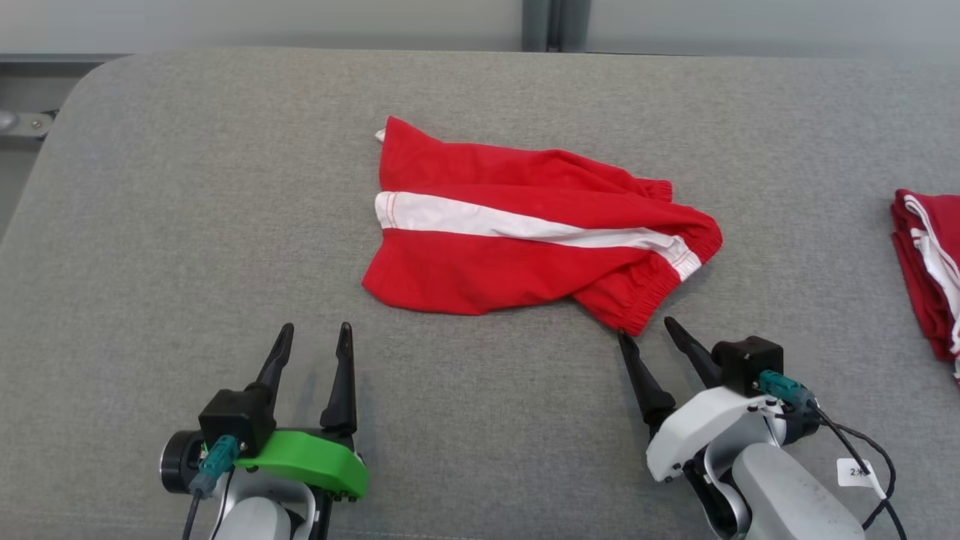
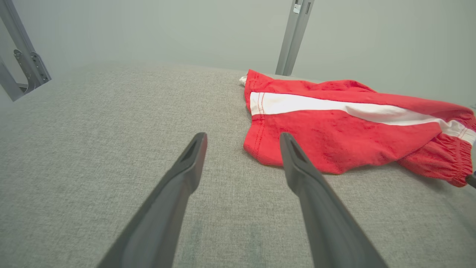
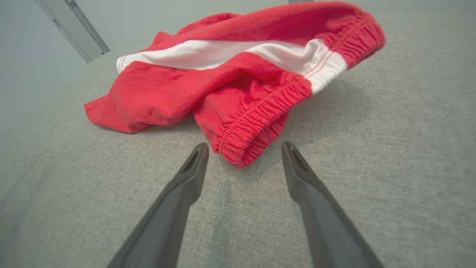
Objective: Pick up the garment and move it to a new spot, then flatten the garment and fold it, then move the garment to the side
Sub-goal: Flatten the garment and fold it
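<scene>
One garment [image 3: 223, 85] faces both wrists; head view adds red pile [image 1: 924, 274].

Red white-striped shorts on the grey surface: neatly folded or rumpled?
Rumpled: the red white-striped shorts lie loosely doubled over with bunched, misaligned edges.

Our left claw [image 1: 316, 325] and right claw [image 1: 644, 327] both stand wide open.
In our head view the left one sits at 7 o'clock, its two dark fingers [image 1: 341, 375] parted and pointing straight to 12 o'clock, rising from a green wrist cover [image 1: 307, 461]. The right one sits at 5 o'clock, fingers parted and slanting toward 11 o'clock, carried on a white wrist housing [image 1: 690, 431], with our pale forearm [image 1: 787, 495] running off toward 5 o'clock.
</scene>
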Controlling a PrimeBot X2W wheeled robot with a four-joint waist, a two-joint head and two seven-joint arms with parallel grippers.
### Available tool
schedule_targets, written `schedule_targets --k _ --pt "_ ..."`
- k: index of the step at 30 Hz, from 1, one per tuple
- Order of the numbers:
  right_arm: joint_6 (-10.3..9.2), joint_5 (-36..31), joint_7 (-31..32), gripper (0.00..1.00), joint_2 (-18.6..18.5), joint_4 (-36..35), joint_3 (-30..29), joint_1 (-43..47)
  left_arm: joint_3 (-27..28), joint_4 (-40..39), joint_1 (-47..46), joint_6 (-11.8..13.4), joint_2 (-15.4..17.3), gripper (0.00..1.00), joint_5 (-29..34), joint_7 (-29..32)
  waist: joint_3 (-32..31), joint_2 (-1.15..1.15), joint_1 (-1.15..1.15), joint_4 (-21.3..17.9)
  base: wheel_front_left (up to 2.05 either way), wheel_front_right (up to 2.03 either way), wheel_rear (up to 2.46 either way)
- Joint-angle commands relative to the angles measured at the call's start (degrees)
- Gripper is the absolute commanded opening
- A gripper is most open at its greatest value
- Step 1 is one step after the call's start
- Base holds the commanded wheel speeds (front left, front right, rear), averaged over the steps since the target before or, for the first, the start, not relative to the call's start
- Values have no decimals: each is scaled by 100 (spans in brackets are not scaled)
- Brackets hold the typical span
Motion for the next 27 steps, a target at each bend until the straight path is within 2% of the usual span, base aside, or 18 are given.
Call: schedule_targets --k 1,5,6,7,8,13,24,25,26,27 --pt "-3 12 -11 100 -20 63 13 -47 0 -20 -32 16 18 100 -39 1 84 0 0 228 0 0 0" --pt "-3 25 -12 100 -24 280 73 -225 9 -41 40 39 17 100 -39 1 128 0 0 460 0 0 0" --pt "-3 25 -13 79 -35 324 104 -244 19 -55 69 46 17 100 -36 2 134 0 0 494 0 0 0" --pt "-3 11 -12 32 -51 365 130 -264 35 -59 92 49 17 100 -41 2 135 0 0 518 0 0 0" --pt "-3 -6 -12 0 -63 395 156 -276 52 -62 111 45 17 100 -44 2 132 0 0 530 0 0 0" --pt "-4 33 -12 0 -310 390 158 -169 120 -94 207 63 15 100 -76 1 59 0 0 436 0 0 0" --pt "-6 374 -12 0 -1123 243 374 271 55 -62 262 83 17 100 -127 1 -148 0 0 -24 0 0 0" --pt "-6 404 -12 3 -1145 258 348 299 63 -53 268 84 17 100 -123 1 -173 0 0 -48 0 0 0" --pt "-6 419 -12 67 -1165 268 329 314 71 -40 285 83 18 100 -114 2 -201 0 0 -69 0 0 0" --pt "-6 443 -12 100 -1174 291 310 336 78 -20 315 80 18 100 -102 1 -239 0 0 -89 0 0 0"
